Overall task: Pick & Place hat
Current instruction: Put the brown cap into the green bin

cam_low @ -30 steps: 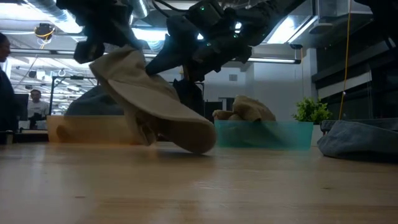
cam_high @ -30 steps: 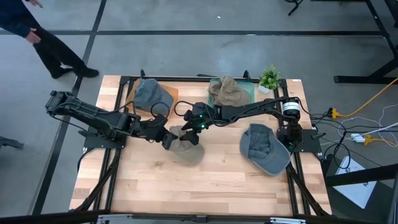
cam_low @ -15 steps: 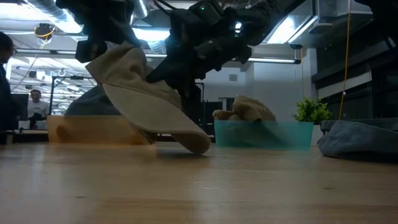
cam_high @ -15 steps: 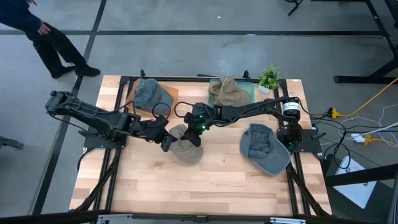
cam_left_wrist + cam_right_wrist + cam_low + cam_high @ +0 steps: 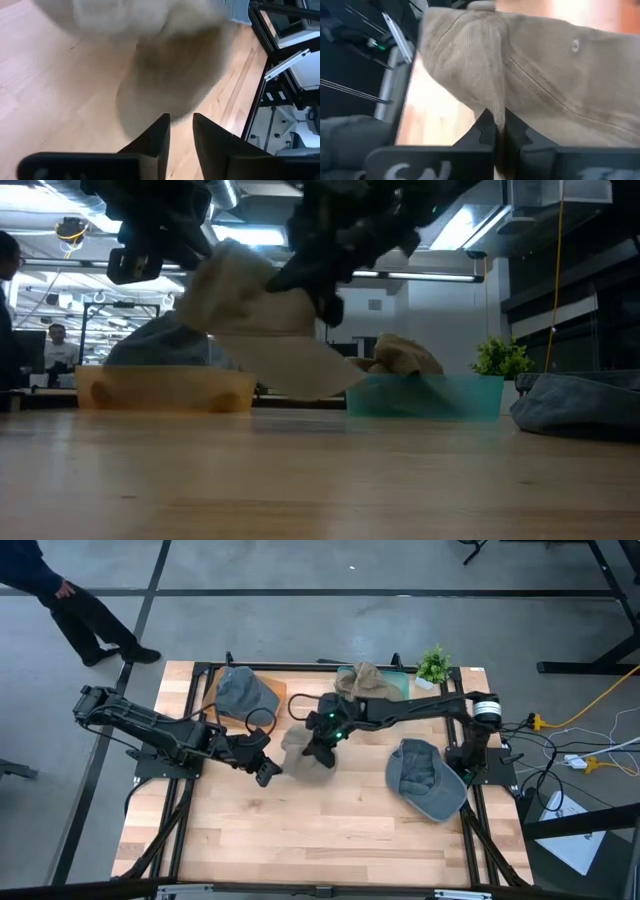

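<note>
The right gripper (image 5: 318, 745) is clamped on a fold of the tan hat (image 5: 300, 755), its fingers (image 5: 487, 131) pinched together on the corduroy; the hat hangs from it clear of the desk (image 5: 330, 830), as the low view shows, with its brim (image 5: 300, 370) drooping below the gripper. Just beside the hat, on the side away from the right arm, the left gripper (image 5: 266, 771) stands slightly open with nothing between its fingers (image 5: 155, 142), the hat just ahead of its tips and apart from them. Beyond the right gripper toward the desk's far edge sits a teal tray (image 5: 400, 688) holding another tan hat (image 5: 365, 686), with a small plant (image 5: 433, 665) next to it. Farther along that far edge, beyond the left gripper, a grey hat (image 5: 244, 692) rests in an orange tray (image 5: 165, 390). Toward the right arm's base lies a second grey hat (image 5: 425, 780), flat on the desk. A person (image 5: 60, 600) stands on the floor past the desk's far left corner.
</note>
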### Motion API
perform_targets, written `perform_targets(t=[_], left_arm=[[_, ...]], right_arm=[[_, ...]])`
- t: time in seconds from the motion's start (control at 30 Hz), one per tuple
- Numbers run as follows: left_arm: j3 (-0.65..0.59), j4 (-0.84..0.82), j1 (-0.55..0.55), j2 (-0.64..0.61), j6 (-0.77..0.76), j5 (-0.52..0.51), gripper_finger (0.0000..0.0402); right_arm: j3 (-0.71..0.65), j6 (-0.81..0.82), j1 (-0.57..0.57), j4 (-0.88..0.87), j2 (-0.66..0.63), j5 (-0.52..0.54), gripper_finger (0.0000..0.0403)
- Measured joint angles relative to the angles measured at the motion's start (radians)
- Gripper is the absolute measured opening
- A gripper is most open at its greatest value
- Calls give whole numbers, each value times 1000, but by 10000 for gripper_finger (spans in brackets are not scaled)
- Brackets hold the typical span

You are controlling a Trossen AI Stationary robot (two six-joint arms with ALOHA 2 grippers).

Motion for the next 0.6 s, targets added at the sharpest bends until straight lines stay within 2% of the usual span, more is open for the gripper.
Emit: perform_targets(t=[0.2,0.4,0.6], left_arm=[[0,-1,0,0,4,0,105],[0,-3,0,0,5,-1,111],[0,-4,0,0,5,-16,109]], right_arm=[[0,-115,-9,-164,-137,96,4],[0,-183,-40,-273,-287,177,4],[0,-277,-92,-394,-439,372,4]])
